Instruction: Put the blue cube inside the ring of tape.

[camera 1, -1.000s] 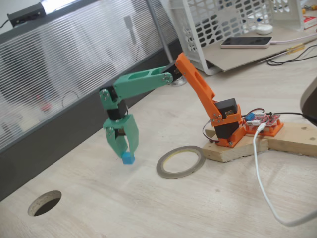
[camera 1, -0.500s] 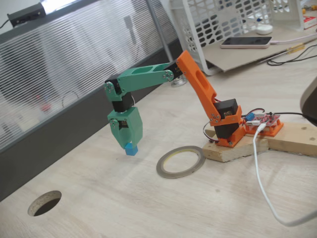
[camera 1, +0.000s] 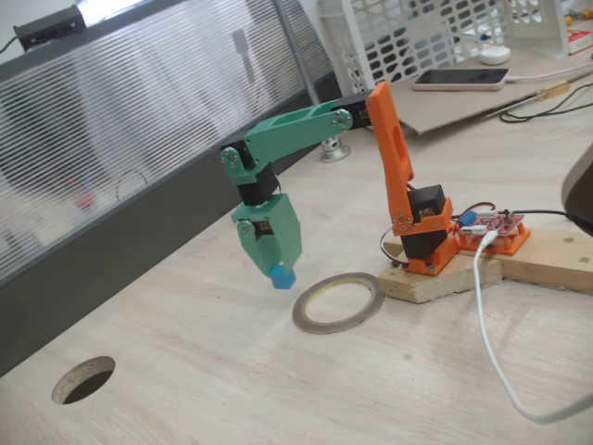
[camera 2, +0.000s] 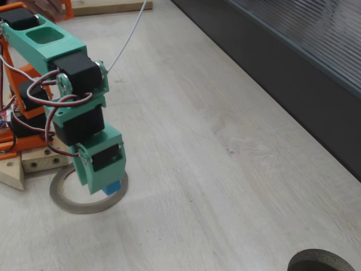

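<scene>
The blue cube (camera 1: 283,276) (camera 2: 114,187) hangs in the air, pinched at the tips of my green gripper (camera 1: 279,269) (camera 2: 107,186), which is shut on it. The ring of tape (camera 1: 338,302) (camera 2: 63,201) lies flat on the pale wooden table, just in front of my orange base. In a fixed view the cube sits a little left of the ring's left rim and above it. In the other one the gripper hides part of the ring and the cube shows over its near rim.
A dark round hole (camera 1: 83,379) (camera 2: 321,262) is cut in the tabletop far from the ring. A red circuit board (camera 1: 496,229) and a white cable (camera 1: 491,334) lie by the wooden base block (camera 1: 547,260). A dark wall strip (camera 2: 293,68) borders the table.
The arm has swung right toward the ring of tape, carrying the blue cube with it. The orange upper link now stands more upright. The gripper stayed shut on the cube.
</scene>
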Motion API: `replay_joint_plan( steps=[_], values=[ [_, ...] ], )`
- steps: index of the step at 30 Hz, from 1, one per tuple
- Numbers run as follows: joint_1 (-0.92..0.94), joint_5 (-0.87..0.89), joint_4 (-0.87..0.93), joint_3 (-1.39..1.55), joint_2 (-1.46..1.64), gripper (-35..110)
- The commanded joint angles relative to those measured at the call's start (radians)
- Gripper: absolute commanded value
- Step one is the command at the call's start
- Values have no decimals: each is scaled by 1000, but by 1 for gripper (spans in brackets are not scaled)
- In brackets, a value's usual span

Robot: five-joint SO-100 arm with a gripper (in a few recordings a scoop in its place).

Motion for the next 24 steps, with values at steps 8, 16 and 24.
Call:
replay_joint_plan(
  steps=[8,16,24],
  values=[
    [26,6,17,268,213,13],
    [25,6,17,431,313,13],
    [14,6,17,512,354,13]
  ],
)
